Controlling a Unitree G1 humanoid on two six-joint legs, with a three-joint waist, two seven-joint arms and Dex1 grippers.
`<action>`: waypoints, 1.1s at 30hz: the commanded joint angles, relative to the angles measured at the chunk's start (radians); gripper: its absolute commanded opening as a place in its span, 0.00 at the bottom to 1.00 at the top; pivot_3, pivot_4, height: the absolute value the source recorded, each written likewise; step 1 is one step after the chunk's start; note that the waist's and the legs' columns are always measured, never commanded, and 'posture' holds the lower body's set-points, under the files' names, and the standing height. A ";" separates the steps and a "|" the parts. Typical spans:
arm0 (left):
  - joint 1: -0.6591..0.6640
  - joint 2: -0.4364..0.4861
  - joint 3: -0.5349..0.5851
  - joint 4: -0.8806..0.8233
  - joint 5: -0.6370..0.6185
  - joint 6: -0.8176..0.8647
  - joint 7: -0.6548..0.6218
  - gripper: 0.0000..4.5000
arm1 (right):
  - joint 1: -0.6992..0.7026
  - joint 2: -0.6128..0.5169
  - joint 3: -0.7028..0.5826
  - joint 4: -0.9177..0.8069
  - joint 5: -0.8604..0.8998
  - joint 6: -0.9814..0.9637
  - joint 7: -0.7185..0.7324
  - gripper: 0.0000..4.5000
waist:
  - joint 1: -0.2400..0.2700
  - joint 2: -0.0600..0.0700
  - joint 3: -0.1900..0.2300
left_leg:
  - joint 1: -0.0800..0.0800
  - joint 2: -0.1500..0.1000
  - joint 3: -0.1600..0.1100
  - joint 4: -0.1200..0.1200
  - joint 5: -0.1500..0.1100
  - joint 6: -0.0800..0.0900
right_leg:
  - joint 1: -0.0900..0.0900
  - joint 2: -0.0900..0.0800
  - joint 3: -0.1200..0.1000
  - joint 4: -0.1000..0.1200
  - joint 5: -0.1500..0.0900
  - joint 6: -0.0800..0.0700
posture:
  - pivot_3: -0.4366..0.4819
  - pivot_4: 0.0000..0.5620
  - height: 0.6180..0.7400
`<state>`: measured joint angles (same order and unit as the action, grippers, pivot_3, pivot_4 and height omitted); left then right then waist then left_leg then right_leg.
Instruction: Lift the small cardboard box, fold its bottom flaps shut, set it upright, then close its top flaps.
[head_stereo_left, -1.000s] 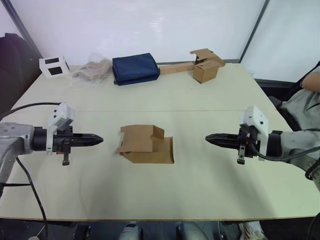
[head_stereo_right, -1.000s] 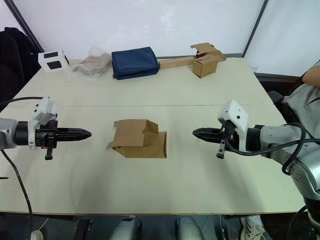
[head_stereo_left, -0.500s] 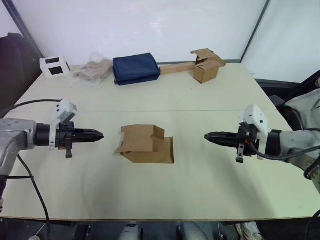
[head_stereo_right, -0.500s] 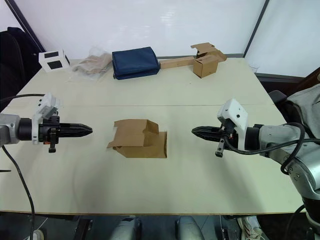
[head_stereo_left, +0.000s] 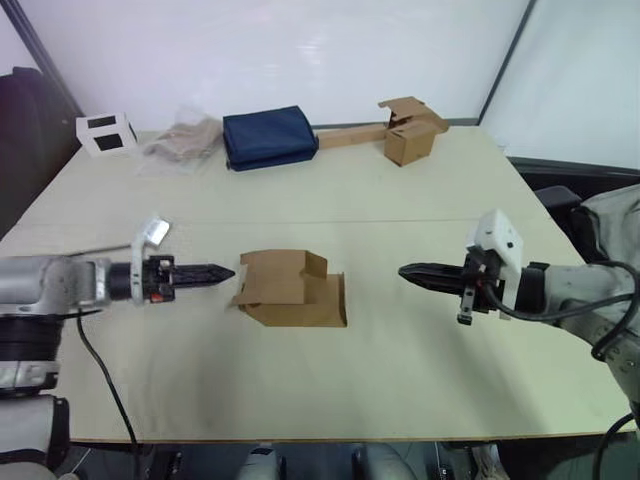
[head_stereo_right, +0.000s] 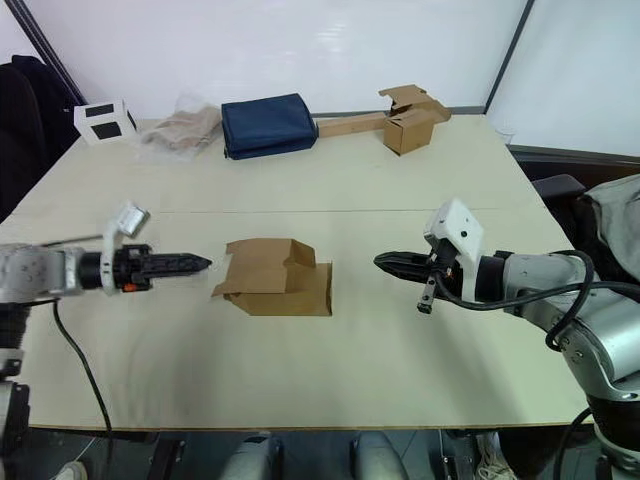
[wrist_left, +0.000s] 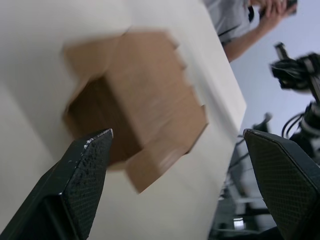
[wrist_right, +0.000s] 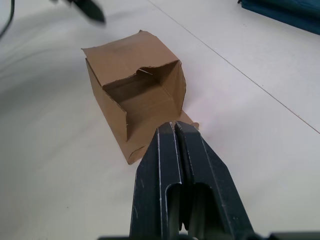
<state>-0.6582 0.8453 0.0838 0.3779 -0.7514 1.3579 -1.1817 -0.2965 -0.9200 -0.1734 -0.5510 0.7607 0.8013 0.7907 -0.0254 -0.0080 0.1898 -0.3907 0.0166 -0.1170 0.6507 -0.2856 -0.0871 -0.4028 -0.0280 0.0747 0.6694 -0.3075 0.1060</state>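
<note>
The left arm has closed in on the small cardboard box (head_stereo_left: 293, 289), the left gripper (head_stereo_left: 226, 271) now just beside its left flap with fingers spread, the right gripper (head_stereo_left: 408, 271) still well apart, fingers pressed together. The box lies mid-table on its side, unmoved, both ends open, flaps splayed.

Grey arms, white wrist cams, black claws, cables.

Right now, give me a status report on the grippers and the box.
Left gripper open beside the small cardboard box; right gripper shut, apart. Box on its side, flaps open. Nothing between.
</note>
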 joint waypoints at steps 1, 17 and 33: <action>-0.042 -0.038 0.052 0.077 -0.011 0.072 0.062 0.98 | 0.026 0.005 -0.025 -0.065 0.007 0.000 -0.025 0.00 | 0.000 0.000 0.000 | 0.000 0.000 0.000 0.000 0.000 0.000 | 0.000 0.000 0.000 0.000 0.000 0.000 | 0.48 0.27 1.00; -0.179 -0.235 0.113 0.268 0.002 0.006 0.134 0.98 | 0.065 -0.014 -0.105 -0.142 0.087 0.070 -0.106 0.00 | 0.005 0.000 0.000 | 0.000 0.000 0.000 0.001 0.000 -0.001 | 0.000 -0.001 0.000 0.001 0.000 0.000 | 0.48 0.27 1.00; -0.242 -0.261 -0.044 0.312 0.069 -0.055 -0.036 0.98 | 0.112 -0.037 -0.153 -0.183 0.118 0.097 -0.135 0.00 | 0.005 0.000 0.000 | 0.000 0.000 0.000 0.001 0.000 -0.001 | 0.000 -0.001 0.000 0.001 0.000 0.000 | 0.48 0.27 1.00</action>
<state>-0.8699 0.5646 0.0473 0.6882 -0.6883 1.3165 -1.1867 -0.1854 -0.9454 -0.2918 -0.7009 0.8627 0.9016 0.6633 -0.0204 -0.0083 0.1893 -0.3907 0.0161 -0.1169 0.6517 -0.2852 -0.0878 -0.4029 -0.0286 0.0748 0.6709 -0.3074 0.1060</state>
